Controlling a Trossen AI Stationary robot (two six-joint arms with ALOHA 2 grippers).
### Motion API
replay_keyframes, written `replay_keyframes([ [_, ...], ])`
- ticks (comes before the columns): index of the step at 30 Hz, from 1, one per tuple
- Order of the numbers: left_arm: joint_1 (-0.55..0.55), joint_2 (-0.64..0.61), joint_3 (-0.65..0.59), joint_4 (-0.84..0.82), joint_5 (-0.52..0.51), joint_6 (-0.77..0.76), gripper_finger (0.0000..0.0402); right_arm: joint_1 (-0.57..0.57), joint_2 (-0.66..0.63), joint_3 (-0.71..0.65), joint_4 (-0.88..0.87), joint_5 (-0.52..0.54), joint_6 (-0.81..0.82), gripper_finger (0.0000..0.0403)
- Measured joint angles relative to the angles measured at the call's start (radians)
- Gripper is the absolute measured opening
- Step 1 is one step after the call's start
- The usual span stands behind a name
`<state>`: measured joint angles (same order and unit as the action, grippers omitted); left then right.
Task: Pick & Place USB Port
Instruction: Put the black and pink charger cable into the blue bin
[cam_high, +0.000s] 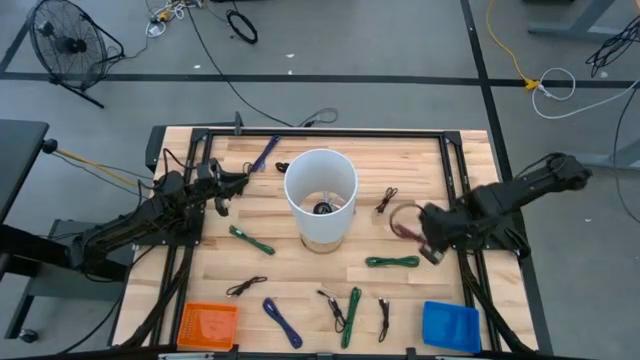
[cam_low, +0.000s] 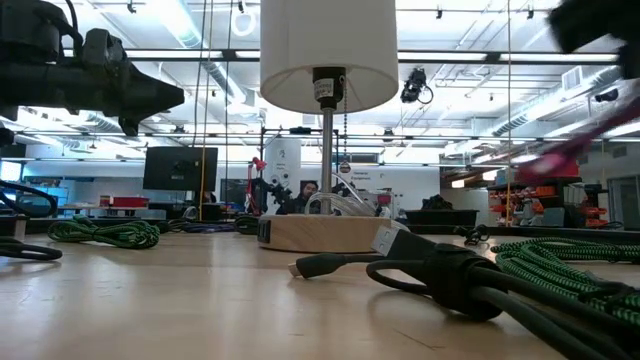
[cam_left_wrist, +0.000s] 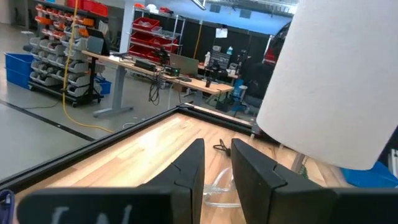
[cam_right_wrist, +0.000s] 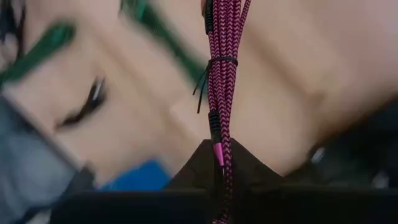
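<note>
A coiled magenta braided USB cable, bound by a thin black tie, hangs in my right gripper, which is shut on it above the table's right half, right of the lamp. The low view shows the cable as a magenta blur high over the tabletop. My left gripper waits at the left rear, beside the lamp shade, pointing about level. Its fingers stand a little apart with nothing between them. My right gripper pinches one end of the magenta cable bundle between its two fingers. The fingers come from above and slant down, lying along the bundle. The strands hang away below the fingertips, clear of the table.
A lamp with a white shade stands mid-table on a wooden base. Green cables, blue cables and small black ones lie scattered. An orange bin and a blue bin sit at the near edge.
</note>
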<state>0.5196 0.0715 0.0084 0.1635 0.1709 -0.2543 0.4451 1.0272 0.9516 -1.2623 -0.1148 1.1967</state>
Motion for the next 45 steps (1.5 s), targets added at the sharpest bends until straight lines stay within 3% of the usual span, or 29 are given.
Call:
replay_keyframes([
  [5, 0.0, 0.0, 0.0, -0.006, 0.026, -0.036, 0.0083, 0.17, 0.001, 0.0, 0.041, -0.139, 0.219, 0.001],
  [11, 0.0, 0.0, 0.0, -0.006, 0.063, -0.05, 0.0083, 0.325, 0.001, 0.0, 0.172, -0.21, 0.458, 0.001],
  [20, 0.0, 0.0, 0.0, -0.006, 0.063, -0.051, 0.0083, 0.524, -0.004, 0.0, 0.324, -0.215, 0.766, 0.001],
  [27, 0.0, 0.0, 0.0, -0.006, 0.063, -0.057, 0.0083, 0.678, -0.006, 0.0, 0.428, -0.105, 0.989, 0.001],
  [35, 0.0, 0.0, 0.0, -0.017, 0.062, -0.057, 0.0083, 0.728, 0.041, 0.0, 0.513, -0.025, 1.002, 0.0011],
  [45, 0.0, 0.0, 0.0, -0.03, 0.069, -0.079, 0.0083, 0.761, 0.105, 0.0, 0.53, -0.028, 1.009, 0.001],
])
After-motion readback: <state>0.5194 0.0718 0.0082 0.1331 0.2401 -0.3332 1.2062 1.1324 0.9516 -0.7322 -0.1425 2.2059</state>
